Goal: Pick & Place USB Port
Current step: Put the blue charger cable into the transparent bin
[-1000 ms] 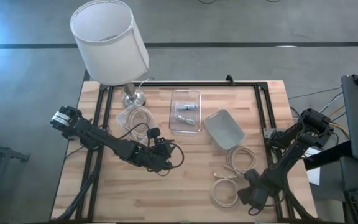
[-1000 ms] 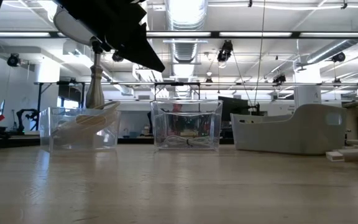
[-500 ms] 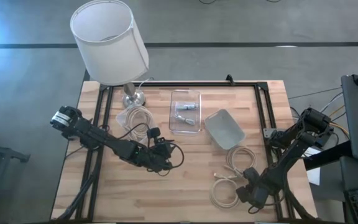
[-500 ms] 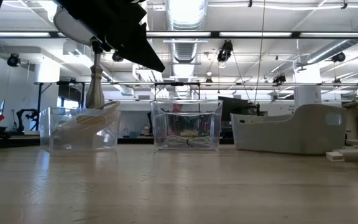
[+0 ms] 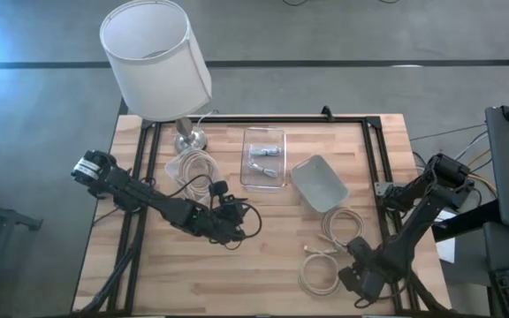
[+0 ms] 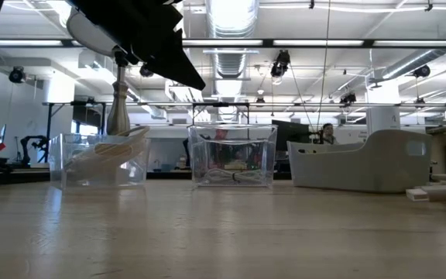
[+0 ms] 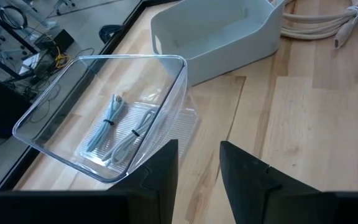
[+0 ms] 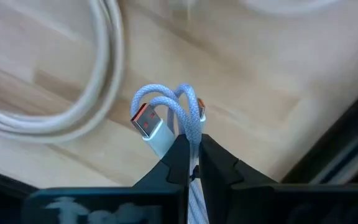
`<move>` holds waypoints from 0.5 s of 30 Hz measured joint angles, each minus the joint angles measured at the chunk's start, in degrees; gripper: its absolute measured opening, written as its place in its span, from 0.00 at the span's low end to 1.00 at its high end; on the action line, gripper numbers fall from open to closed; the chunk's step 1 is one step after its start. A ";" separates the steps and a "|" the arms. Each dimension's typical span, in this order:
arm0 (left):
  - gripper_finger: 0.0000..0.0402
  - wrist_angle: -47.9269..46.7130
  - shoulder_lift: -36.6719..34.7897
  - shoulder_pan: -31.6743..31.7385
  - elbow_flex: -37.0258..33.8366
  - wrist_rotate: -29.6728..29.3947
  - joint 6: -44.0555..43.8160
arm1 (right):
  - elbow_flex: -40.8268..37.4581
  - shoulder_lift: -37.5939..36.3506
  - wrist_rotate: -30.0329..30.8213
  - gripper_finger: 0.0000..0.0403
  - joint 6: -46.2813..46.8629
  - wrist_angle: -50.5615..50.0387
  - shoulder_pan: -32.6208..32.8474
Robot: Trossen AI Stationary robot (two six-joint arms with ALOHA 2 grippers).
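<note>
The pale blue braided USB cable (image 8: 169,118), folded into a small loop with its white plug showing an orange tongue, is pinched between the pressed-together fingers of the right gripper (image 8: 191,163), which sits at the table's near right edge beside coils of thick cream-white cable (image 5: 321,269). The left gripper (image 7: 197,165) rests mid-table, its fingers slightly spread and holding nothing, facing a clear plastic rectangular bin (image 7: 173,68) containing two similar bundled cables, with a white plastic tray (image 7: 229,31) just beyond.
</note>
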 joint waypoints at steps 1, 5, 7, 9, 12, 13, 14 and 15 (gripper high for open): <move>0.30 0.02 0.00 0.00 0.00 0.00 0.00 | 1.26 0.00 1.33 0.03 -0.82 -1.93 0.00; 0.30 0.02 -0.02 0.00 0.00 0.00 0.00 | 6.37 -0.10 8.40 0.03 -4.50 -6.32 -0.04; 0.30 0.02 -0.02 0.00 0.00 0.01 0.00 | 8.39 -0.11 11.65 0.03 -7.44 -8.99 -0.39; 0.30 0.02 -0.02 0.00 0.00 0.00 0.00 | 10.10 -0.11 15.04 0.03 -10.58 -11.31 -1.13; 0.30 0.04 -0.02 0.00 0.00 0.00 -0.02 | 11.89 -0.13 18.75 0.03 -15.45 -14.45 -3.37; 0.30 0.04 -0.02 -0.02 0.00 0.00 -0.07 | 12.29 -0.13 19.19 0.03 -17.35 -14.91 -4.28; 0.30 0.05 -0.02 -0.02 0.00 0.01 -0.07 | 12.55 -0.14 19.23 0.03 -19.32 -15.19 -5.37; 0.30 0.04 -0.02 -0.02 0.00 0.00 -0.07 | 12.69 -0.15 19.25 0.03 -21.44 -15.32 -6.45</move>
